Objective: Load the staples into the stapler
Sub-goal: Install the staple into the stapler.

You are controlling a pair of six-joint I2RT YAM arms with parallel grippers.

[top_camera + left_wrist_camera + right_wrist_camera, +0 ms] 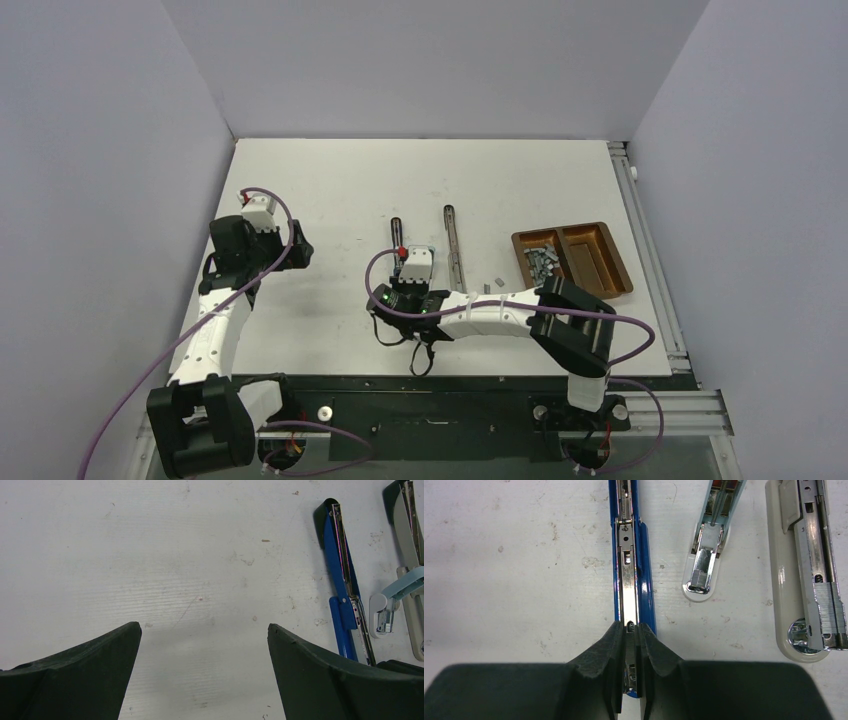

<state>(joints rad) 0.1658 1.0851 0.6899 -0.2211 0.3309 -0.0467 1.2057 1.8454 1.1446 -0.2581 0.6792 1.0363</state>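
Silvery staples [540, 262] are lying heaped in the left compartment of a brown tray [592, 260] at the right of the table [150, 555]. They are well apart from the blue stapler [630, 587], which is lying flung open near the middle with its bare metal channel facing up. The right gripper [630, 630] is clenching on the near end of that channel, pinching the narrow rail from both sides. A grey strip is sitting between the pads, and the rest of the channel in view is looking empty. Just beside the blue one, a small pale stapler [709, 545] and, further right, a cream stapler [784, 580] are lying open too. The cream one is carrying a loaded strip [829, 615] in its rail. The left gripper [204, 626] is hovering over bare table to the left, jaws released wide and holding nothing.

Judging by this, the loading is sitting at a late step: a grey strip is already showing at the near end of the blue stapler's channel. The next move is probably calling for the strip to be let go in the slim channel. That fit is leaving little room for error, and the stapler is liable to slide unless it is held.
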